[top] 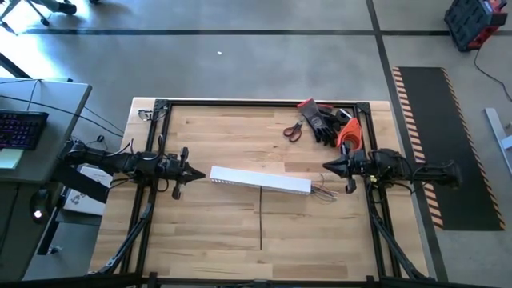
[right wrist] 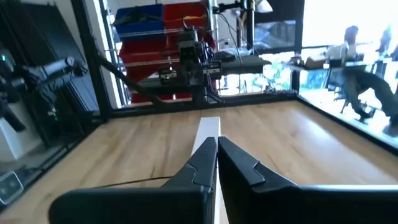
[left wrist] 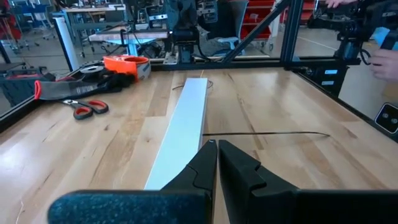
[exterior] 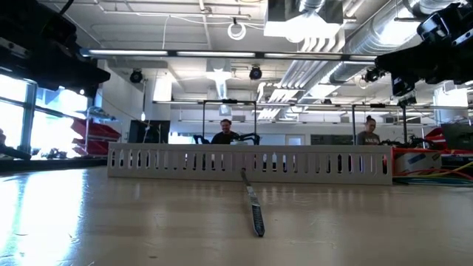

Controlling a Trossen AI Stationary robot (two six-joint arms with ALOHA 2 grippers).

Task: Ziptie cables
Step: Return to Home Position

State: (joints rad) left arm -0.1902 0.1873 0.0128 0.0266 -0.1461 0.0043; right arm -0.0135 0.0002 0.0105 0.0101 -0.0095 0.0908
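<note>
With the cables tucked in the shut white cable duct, ends poking out by the right gripper, we'd just ease that one and the left gripper, both clenched on nothing, straight back off the duct's ends without snagging those wires.

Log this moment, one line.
white duct lidded | cables protrude at right end | left gripper shut, off left end | right gripper shut, off right end

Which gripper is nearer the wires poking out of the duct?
The right gripper: the cables splay from the duct end beside it, opposite the left gripper.
</note>
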